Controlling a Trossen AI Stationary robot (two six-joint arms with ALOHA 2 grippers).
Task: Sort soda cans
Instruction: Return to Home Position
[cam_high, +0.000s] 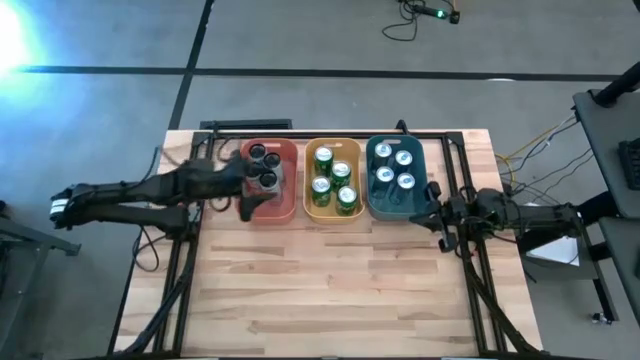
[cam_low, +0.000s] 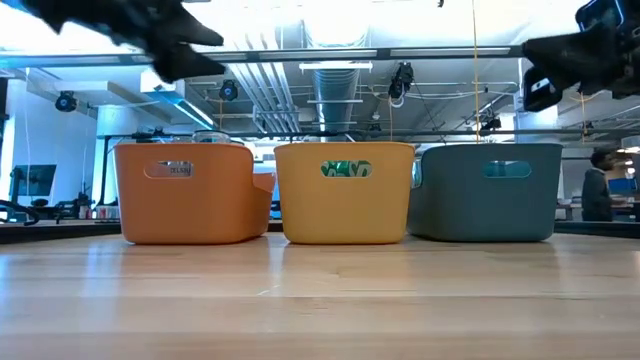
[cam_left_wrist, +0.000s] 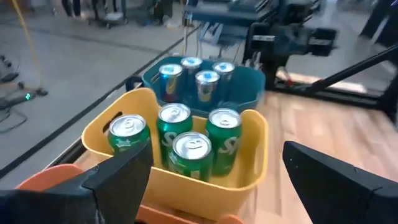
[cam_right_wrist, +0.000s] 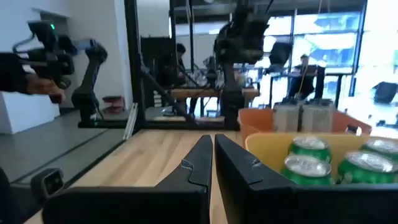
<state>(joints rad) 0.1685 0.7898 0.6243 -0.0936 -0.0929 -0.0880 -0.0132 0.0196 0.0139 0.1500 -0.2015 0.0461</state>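
Three tubs stand in a row at the table's far side. The red tub (cam_high: 285, 205) holds several silver soda cans (cam_high: 265, 166), the yellow tub (cam_high: 333, 212) several green soda cans (cam_left_wrist: 189, 146), and the teal tub (cam_high: 372, 180) several pale blue soda cans (cam_high: 394, 168). My left gripper (cam_high: 248, 188) hovers open over the red tub's left side, its fingers (cam_left_wrist: 124, 171) spread wide with nothing between them. My right gripper (cam_high: 433, 208) is shut and empty, raised beside the teal tub's right near corner.
Bare wooden table top (cam_high: 330, 290) stretches from the tubs to the near edge. A black frame (cam_high: 330, 133) runs behind the tubs and down both sides. A person (cam_low: 597, 185) stands in the room beyond the table.
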